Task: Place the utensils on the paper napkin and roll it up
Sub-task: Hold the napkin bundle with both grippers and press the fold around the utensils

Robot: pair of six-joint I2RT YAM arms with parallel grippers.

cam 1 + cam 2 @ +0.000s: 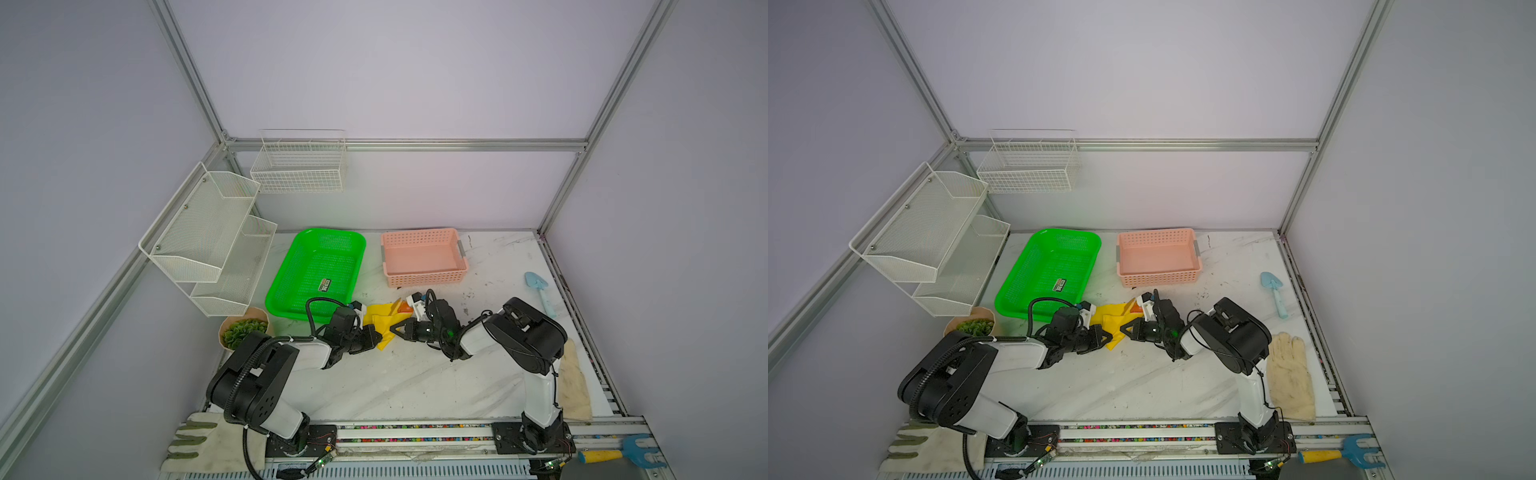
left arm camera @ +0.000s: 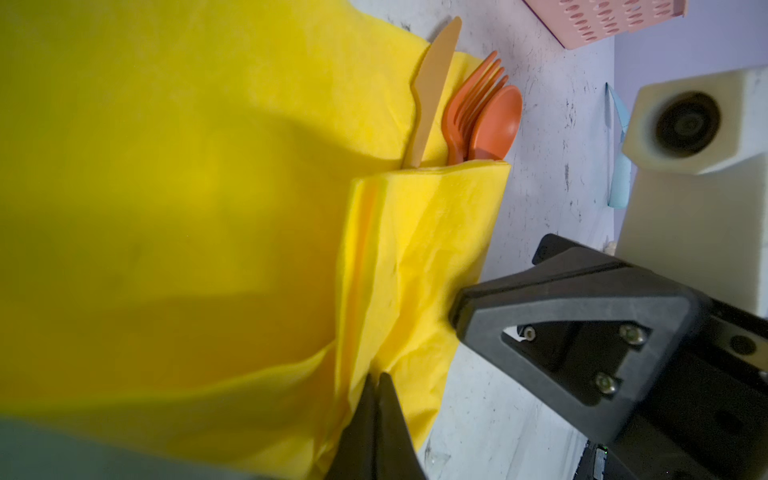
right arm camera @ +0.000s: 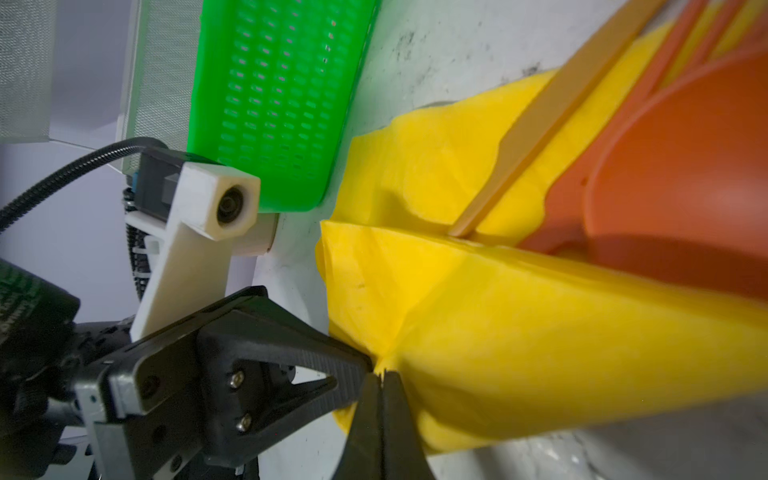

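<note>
Claws, two. The left claw (image 2: 374, 378): jaws pressed together on a crumpled edge of the bright yellow paper napkin (image 2: 415, 249). The right claw (image 3: 380, 376): jaws likewise clamped on that sheet, its tip almost touching the left one's.

Napkin: folded over, lying on the table just in front of the green perforated plastic tray (image 1: 316, 257) and the pink slotted plastic basket (image 1: 424, 278), between the two. Tucked in its fold, heads sticking out: orange plastic fork (image 2: 473, 99), orange plastic spoon (image 2: 496, 124), tan flat knife (image 2: 434, 83).

Containers: the tray, a small dark label (image 1: 324, 285) on its floor; the basket, its floor in plain sight; white wire basket (image 1: 299, 174) on the rear wall; white two-tier mesh shelf (image 1: 208, 232) on the left wall; green succulent in a tan pot (image 1: 243, 330).

Surface: white marbled tabletop (image 1: 415, 382), scuffed dark. On it: light-blue toy trowel (image 1: 538, 291), beige glove (image 1: 1289, 374). On the front rail: blue rake with yellow handle (image 1: 623, 453), green-striped white glove (image 1: 199, 440).

Room: pale lilac panels, aluminium frame.
</note>
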